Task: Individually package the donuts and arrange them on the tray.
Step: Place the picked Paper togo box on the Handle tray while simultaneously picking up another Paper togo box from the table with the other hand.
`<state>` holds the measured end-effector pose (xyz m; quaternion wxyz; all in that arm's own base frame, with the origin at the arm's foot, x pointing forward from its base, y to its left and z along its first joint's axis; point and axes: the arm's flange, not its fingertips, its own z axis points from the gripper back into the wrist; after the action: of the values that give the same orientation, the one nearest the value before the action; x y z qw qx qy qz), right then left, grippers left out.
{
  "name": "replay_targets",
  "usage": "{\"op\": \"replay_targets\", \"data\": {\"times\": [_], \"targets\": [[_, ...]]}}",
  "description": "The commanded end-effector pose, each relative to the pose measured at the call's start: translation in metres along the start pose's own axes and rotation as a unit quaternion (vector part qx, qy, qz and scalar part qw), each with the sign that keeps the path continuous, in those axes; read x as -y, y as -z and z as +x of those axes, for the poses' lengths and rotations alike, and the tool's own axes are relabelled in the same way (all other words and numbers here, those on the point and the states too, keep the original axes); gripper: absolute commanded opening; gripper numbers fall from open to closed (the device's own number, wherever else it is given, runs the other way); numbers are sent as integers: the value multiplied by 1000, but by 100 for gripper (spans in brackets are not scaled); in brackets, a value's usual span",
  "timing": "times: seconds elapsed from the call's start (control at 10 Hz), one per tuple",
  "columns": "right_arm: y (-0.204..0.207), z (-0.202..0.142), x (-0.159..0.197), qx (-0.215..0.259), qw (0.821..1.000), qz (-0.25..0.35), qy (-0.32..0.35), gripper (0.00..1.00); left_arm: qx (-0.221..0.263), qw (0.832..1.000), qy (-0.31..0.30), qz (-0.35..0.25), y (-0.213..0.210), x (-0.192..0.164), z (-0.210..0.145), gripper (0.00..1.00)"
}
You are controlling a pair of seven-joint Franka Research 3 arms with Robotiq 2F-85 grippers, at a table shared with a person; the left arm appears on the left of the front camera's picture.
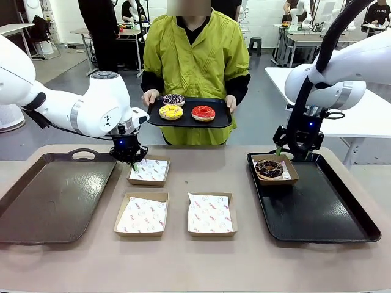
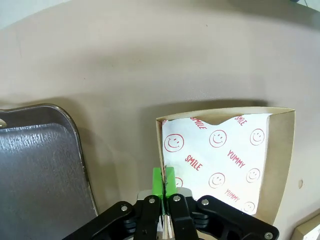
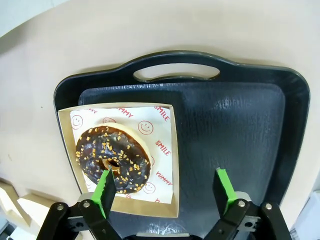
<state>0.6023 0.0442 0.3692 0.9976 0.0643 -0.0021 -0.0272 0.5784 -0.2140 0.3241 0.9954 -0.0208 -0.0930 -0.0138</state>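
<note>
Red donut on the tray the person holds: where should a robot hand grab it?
Probably from straight above, pinching two opposite outer edges of the ring. The red donut lies flat on the person's tray, with the yellow donut close beside it, so pinch front-to-back, not sideways.

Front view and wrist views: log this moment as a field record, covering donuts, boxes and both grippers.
packed: chocolate donut in a filled box on the right tray
waiting: red donut, yellow donut, sprinkled donut on the person's tray
unfilled, on the table: far box, near-left box, near-right box
left gripper: shut on the far box's wall
right gripper: open, above the right tray by the filled box
</note>
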Motion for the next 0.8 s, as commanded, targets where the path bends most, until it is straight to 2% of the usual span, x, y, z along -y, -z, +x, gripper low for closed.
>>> {"op": "replay_targets", "data": {"times": [0.0,0.3,0.5,0.7], "targets": [[-4,2,0,-3,1000,21,1,100,-3,1000,-29,3,-10,4,-5,0],[-21,-19,5,-27,998,56,23,100,-11,999,-44,-20,-32,-1,-13,0],[-57,-59,23,-29,990,141,13,100,-12,997,-51,-53,-74,-5,-23,0],[-98,-97,60,15,972,233,18,100,6,997,-45,-64,-116,0,-31,0]]}}
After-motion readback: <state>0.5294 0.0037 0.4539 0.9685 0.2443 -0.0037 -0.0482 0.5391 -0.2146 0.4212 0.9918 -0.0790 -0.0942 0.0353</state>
